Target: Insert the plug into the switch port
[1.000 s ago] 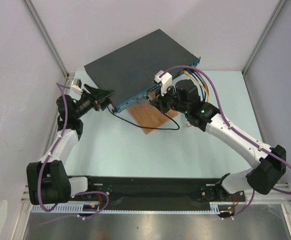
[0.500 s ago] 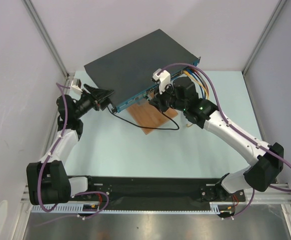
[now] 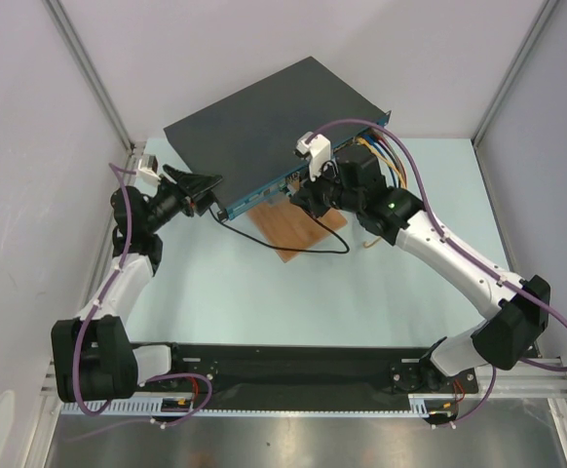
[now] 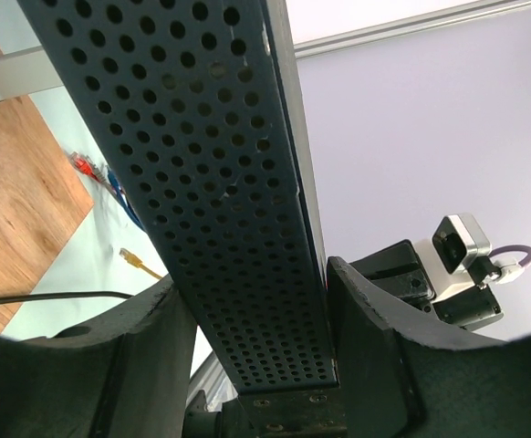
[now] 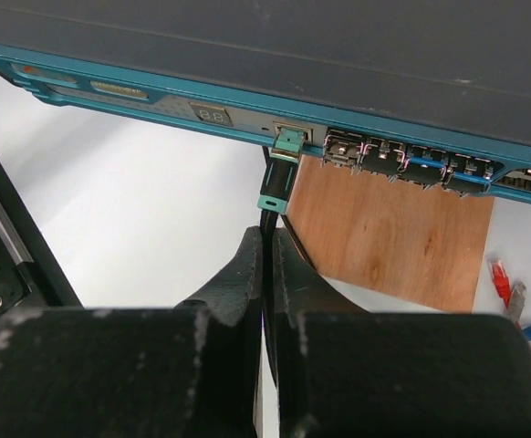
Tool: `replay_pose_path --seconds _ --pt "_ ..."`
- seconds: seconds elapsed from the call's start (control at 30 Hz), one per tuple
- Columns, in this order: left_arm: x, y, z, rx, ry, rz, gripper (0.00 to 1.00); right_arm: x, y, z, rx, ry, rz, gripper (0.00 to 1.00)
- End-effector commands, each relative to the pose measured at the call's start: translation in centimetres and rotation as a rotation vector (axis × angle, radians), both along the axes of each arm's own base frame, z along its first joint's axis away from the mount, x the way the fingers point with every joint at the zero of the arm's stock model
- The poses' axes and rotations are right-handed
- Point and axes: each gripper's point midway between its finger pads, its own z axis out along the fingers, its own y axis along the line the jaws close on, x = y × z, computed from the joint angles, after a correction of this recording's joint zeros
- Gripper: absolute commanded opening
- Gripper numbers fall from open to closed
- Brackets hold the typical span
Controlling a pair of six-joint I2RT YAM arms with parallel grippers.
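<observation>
Wooden board (image 5: 402,228) on the pale table (image 3: 245,292) — coloured cable ends (image 5: 500,276) beside it.

Right wrist view: plug (image 5: 286,146) front end hidden at switch port (image 5: 289,129) mouth, seating depth unclear; black cable (image 5: 268,217) vanishes between fingers (image 5: 240,274). Top view: both masked by right gripper (image 3: 301,198)

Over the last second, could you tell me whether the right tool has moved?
Yes. The right tool has shifted slightly left, closing on the switch's blue face, judged against the stationary wooden board.
</observation>
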Motion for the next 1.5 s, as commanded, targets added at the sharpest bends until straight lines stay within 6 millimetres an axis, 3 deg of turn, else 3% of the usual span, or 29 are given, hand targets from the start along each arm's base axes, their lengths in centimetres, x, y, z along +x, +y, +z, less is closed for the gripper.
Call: replay_pose_path --seconds 0.0,0.17,0.37,0.57,0.7,0.8,0.9,0.93,0.97,1.0,1.03,1.1,1.13,1.17,1.23,1.3,1.47 --pt "-0.7 -0.9 0.1 0.097 -0.084 -0.045 0.12 2.7 1.5 3.8 0.098 -0.147 -0.001 0.04" --pt "-0.1 0.8 0.5 0.129 -0.097 -0.009 0.36 2.6 -0.4 2.9 0.071 -0.131 -0.024 0.17" --pt "-0.3 2.7 1.6 0.163 -0.122 0.035 0.59 1.1 -2.0 2.7 0.055 -0.108 0.001 0.39" --pt "-1.4 3.9 1.3 0.209 -0.096 0.077 0.85 -1.3 -3.3 2.7 0.066 -0.096 0.038 0.75" --pt "-2.3 5.2 1.1 0.227 -0.084 0.109 1.00 -2.4 -4.6 4.3 0.088 -0.122 0.046 0.88" --pt "-2.9 6.8 1.4 0.248 -0.091 0.154 1.00 -2.6 -6.4 5.9 0.123 -0.140 0.018 0.98" --pt "-3.4 8.7 1.2 0.299 -0.078 0.186 1.00 -2.3 -9.1 7.7 0.161 -0.155 -0.047 1.00" --pt "-3.4 9.0 2.1 0.332 -0.093 0.179 1.00 -2.3 -9.8 7.9 0.167 -0.155 -0.062 1.00" --pt "-4.0 9.2 0.7 0.342 0.016 0.165 1.00 -2.1 -11.4 8.5 0.182 -0.158 -0.106 1.00" --pt "-4.0 10.0 0.1 0.473 -0.015 0.157 1.00 -2.0 -12.2 8.6 0.189 -0.157 -0.131 1.00" --pt "-3.5 10.9 1.8 0.560 -0.029 0.187 1.00 -2.0 -13.0 8.5 0.195 -0.150 -0.154 1.00" --pt "-4.4 11.5 1.3 0.694 -0.039 0.175 1.00 -1.6 -15.7 8.8 0.223 -0.143 -0.238 1.00" --pt "-4.8 11.5 2.4 0.748 -0.081 0.168 1.00 -1.6 -16.7 8.8 0.237 -0.135 -0.270 1.00" --pt "-5.5 11.4 1.8 0.778 -0.055 0.145 1.00 -1.2 -18.3 8.1 0.244 -0.112 -0.317 1.00" --pt "-6.1 11.3 1.7 0.866 -0.097 0.098 1.00 -1.5 -19.7 7.6 0.284 -0.071 -0.366 1.00" --pt "-7.3 11.2 0.7 0.928 -0.079 0.056 1.00 -1.5 -21.1 5.7 0.296 -0.020 -0.412 1.00" --pt "-8.8 11.7 0.4 1.106 -0.112 0.065 1.00 -2.9 -22.1 3.3 0.320 0.038 -0.442 1.00"
